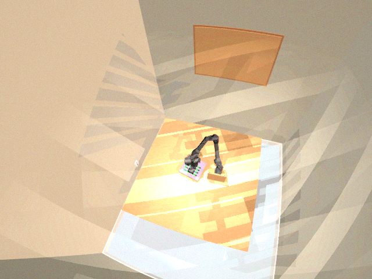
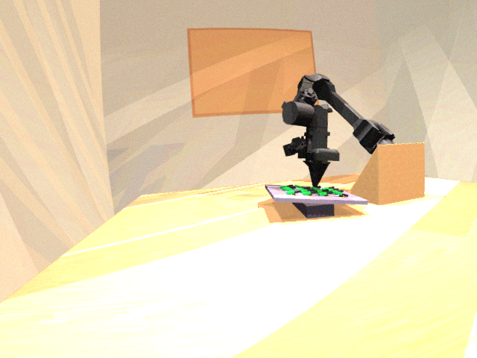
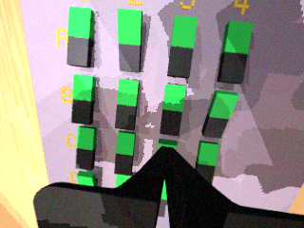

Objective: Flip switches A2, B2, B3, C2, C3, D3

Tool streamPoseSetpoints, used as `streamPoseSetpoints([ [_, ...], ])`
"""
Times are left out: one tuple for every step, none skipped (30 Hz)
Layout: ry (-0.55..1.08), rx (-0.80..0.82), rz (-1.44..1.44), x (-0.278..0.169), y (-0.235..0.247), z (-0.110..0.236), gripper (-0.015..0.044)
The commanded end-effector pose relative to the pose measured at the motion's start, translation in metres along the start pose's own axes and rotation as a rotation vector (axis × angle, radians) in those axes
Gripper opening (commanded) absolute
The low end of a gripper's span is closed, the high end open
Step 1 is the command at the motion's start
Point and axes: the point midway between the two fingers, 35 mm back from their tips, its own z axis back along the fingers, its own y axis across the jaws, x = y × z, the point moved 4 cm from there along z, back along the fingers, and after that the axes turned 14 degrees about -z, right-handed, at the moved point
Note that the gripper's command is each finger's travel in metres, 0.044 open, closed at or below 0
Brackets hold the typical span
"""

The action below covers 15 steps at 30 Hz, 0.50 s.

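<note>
The lilac switch panel [image 1: 183, 172] [image 2: 278, 195] [image 3: 266, 157] stands on a small dark stand on the wooden table. It carries rows of green-and-black rocker switches, with yellow letters and numbers printed on it. My gripper [image 1: 190, 167] [image 2: 316, 185] [image 3: 165, 152] is shut on nothing and points straight down, its tip on the near part of switch C3 [image 3: 167, 142]. Only C3's green far end shows above the fingertips. Switches A2 [image 3: 129, 40], B2 [image 3: 127, 102], B3 [image 3: 173, 109] and C2 [image 3: 124, 152] show in the wrist view. D3 is hidden under my fingers.
An orange wedge block [image 1: 217, 176] [image 2: 393, 173] stands at the arm's base, right beside the panel. A flat orange board [image 1: 235, 54] [image 2: 250, 71] hangs on the far wall. The panel's left edge shows beside column 1 in the wrist view.
</note>
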Motion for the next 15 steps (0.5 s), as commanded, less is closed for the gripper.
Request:
streamPoseSetpoints([
  [-0.002, -0.002, 0.004, -0.0002, -0.0001, -0.0009, 0.0000],
  [-0.002, -0.002, 0.004, -0.0002, -0.0001, -0.0011, 0.0000],
  [-0.002, -0.002, 0.004, -0.0002, -0.0001, -0.0012, 0.0000],
  [-0.002, -0.002, 0.004, -0.0002, -0.0002, -0.0013, 0.0000],
  [-0.002, -0.002, 0.004, -0.0002, -0.0002, -0.0015, 0.0000],
  [-0.002, -0.002, 0.004, -0.0002, -0.0002, -0.0016, 0.0000],
  [-0.002, -0.002, 0.004, -0.0002, -0.0002, -0.0017, 0.0000],
  [-0.002, -0.002, 0.004, -0.0002, -0.0002, -0.0019, 0.0000],
  [-0.002, -0.002, 0.004, -0.0002, -0.0002, -0.0020, 0.0000],
  [-0.002, -0.002, 0.004, -0.0002, -0.0002, -0.0021, 0.0000],
  [-0.002, -0.002, 0.004, -0.0002, -0.0002, -0.0023, 0.0000],
  [-0.002, -0.002, 0.004, -0.0002, -0.0002, -0.0024, 0.0000],
  [-0.002, -0.002, 0.004, -0.0002, -0.0002, -0.0025, 0.0000],
  [-0.002, -0.003, 0.004, -0.0002, -0.0002, -0.0027, 0.0000],
  [-0.002, -0.003, 0.004, -0.0002, -0.0002, -0.0028, 0.0000],
])
